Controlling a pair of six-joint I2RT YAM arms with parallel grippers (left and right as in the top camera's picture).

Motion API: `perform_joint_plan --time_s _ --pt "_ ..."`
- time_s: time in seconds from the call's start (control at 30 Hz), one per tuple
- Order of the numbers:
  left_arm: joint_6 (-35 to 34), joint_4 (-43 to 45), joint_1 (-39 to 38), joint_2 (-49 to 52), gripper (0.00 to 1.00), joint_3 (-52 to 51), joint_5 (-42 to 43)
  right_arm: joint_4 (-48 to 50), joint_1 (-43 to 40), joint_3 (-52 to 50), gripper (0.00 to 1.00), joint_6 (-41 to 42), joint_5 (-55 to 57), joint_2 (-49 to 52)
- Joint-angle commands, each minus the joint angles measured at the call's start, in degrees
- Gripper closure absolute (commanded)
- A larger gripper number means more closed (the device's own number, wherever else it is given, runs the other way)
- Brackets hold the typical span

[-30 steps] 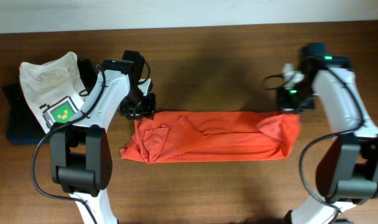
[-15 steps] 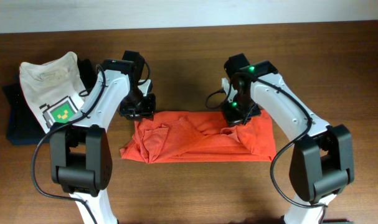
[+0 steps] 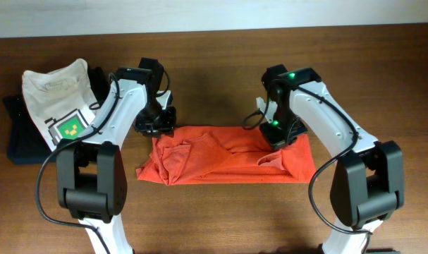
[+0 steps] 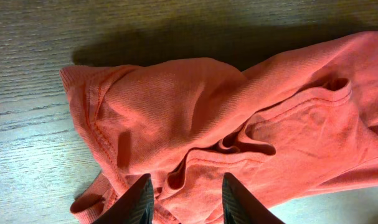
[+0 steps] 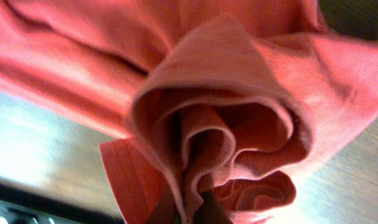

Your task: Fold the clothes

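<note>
Wooden table [image 3: 214,212] | red-orange T-shirt [image 3: 221,164] bunched | right pincer [image 5: 190,210] pinching it

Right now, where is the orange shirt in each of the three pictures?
Overhead: the orange shirt lies as a wide strip across the middle.
Left wrist: it fills the centre and right, crumpled.
Right wrist: bunched folds fill most of the picture.
Shared landmark: the wooden table beneath it.
</note>
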Motion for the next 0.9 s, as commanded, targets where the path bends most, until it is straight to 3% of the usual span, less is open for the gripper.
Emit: perform_joint_plan --time_s 0.0,0.17,0.23,0.33,0.37,0.47,0.57,0.63,0.73,0.87 --pt "-0.31 -0.11 0.09 -1.49 0.64 0.87 0.63 -0.15 -1.16 0.39 0.96 -6.49 0.74 0.09" --pt "-0.31 -0.2 0.09 -1.49 0.64 0.87 0.63 4.68 1.25 0.37 0.95 -2.16 -6.05 0.11" --pt "-0.31 -0.33 0.09 -1.46 0.64 0.87 0.61 6.14 2.84 0.37 0.88 0.33 -6.1 0.11" --pt "-0.31 -0.33 0.09 -1.46 0.64 0.87 0.61 7.28 5.64 0.37 0.5 1.01 -8.85 0.11" --pt "-0.28 -0.33 0.09 -1.46 0.64 0.87 0.61 7.26 5.73 0.37 0.5 1.01 -8.57 0.11" --pt "-0.28 -0.42 0.09 -1.46 0.64 0.87 0.61 7.15 4.87 0.37 0.71 1.92 -5.6 0.11" --pt "-0.28 -0.9 0.09 -1.49 0.64 0.87 0.59 4.76 1.92 0.39 0.7 18.14 10.4 0.11" --pt "-0.28 -0.98 0.09 -1.46 0.64 0.87 0.59 2.91 -0.83 0.33 0.62 17.46 8.72 0.11" --pt "-0.28 -0.94 0.09 -1.46 0.64 0.87 0.59 1.64 -1.75 -1.01 0.61 12.96 5.22 0.11" --pt "-0.28 -1.53 0.09 -1.46 0.64 0.87 0.59 9.4 -2.05 -9.49 0.61 17.77 4.7 0.11"
